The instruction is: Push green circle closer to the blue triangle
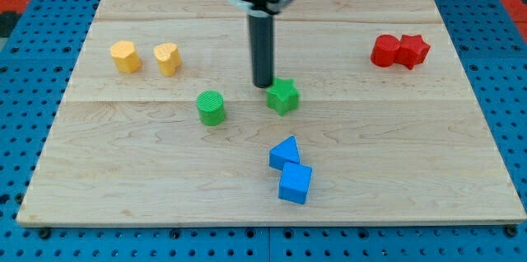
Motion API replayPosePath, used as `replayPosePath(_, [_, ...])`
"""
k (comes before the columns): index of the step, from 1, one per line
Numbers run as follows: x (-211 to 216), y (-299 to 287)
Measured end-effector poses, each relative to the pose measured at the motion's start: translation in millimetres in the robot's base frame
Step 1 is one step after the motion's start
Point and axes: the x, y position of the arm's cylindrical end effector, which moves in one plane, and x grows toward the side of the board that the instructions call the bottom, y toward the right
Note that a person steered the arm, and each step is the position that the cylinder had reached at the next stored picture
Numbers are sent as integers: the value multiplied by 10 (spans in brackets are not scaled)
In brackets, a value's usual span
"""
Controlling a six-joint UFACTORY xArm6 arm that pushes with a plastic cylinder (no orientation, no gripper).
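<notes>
The green circle [211, 107] is a short cylinder left of the board's middle. The blue triangle [284, 152] lies lower and to the right, touching a blue cube [295, 183] below it. My tip [263, 86] is the lower end of the dark rod, just left of and touching or nearly touching a green star [282, 95]. The tip stands to the right of the green circle and slightly above it, with a gap between them.
A yellow hexagon-like block [126, 56] and a yellow heart [167, 58] sit at the upper left. A red round block [384, 50] and a red star [412, 50] touch each other at the upper right. The wooden board [123, 171] lies on a blue pegboard.
</notes>
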Motion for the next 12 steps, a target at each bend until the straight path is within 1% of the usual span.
replayPosePath(1, [425,748])
replayPosePath(2, [16,343])
replayPosePath(3, [65,-468])
replayPosePath(4, [442,-939])
replayPosePath(8, [293,-2143])
replayPosePath(9, [313,-2133])
replayPosePath(10, [647,-1970])
replayPosePath(11, [656,-2221])
replayPosePath(12, [983,-2394])
